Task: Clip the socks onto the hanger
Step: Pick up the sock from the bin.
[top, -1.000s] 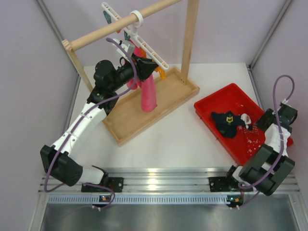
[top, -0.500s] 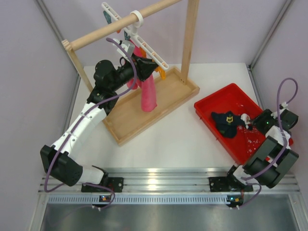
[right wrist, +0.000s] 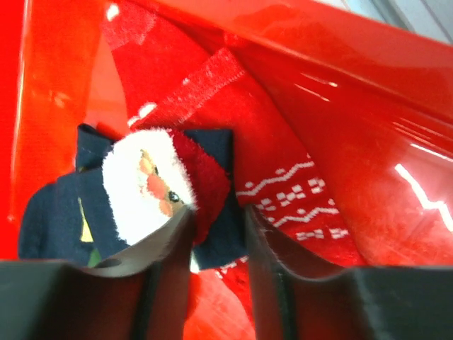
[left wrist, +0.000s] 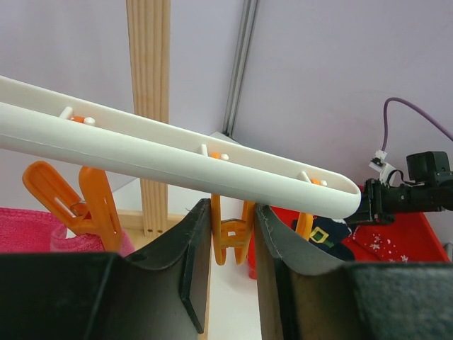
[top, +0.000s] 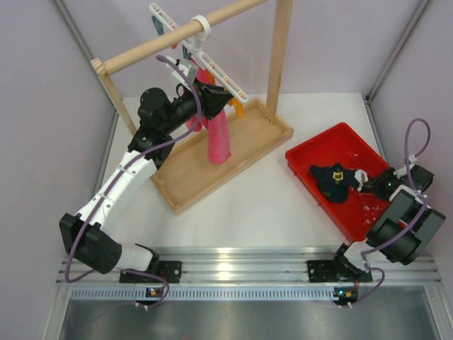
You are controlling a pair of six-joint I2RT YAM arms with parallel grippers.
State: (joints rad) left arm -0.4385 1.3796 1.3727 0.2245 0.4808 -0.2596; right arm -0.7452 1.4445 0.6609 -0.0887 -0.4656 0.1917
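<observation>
The white bar hanger (top: 212,67) hangs by its ring hook (top: 202,27) from the wooden rail, with orange clips under it. My left gripper (top: 212,98) sits just below the bar (left wrist: 177,156), its jaws pressed on both sides of an orange clip (left wrist: 230,237). The dark navy socks (top: 333,180) lie bunched in the red tray (top: 315,139). My right gripper (top: 369,183) is low in the tray at their right edge. In the right wrist view it (right wrist: 217,212) is closing on navy fabric (right wrist: 216,241) beside a white Santa patch (right wrist: 141,184).
A long pink cloth (top: 218,138) hangs from a clip over the wooden frame's base (top: 212,173). The wooden rail (top: 177,35) and upright post (top: 277,57) stand close around the hanger. A red patterned sock (right wrist: 297,184) lies under the navy ones.
My right arm has moved slightly left and down beside the navy socks. The left arm has not moved.
</observation>
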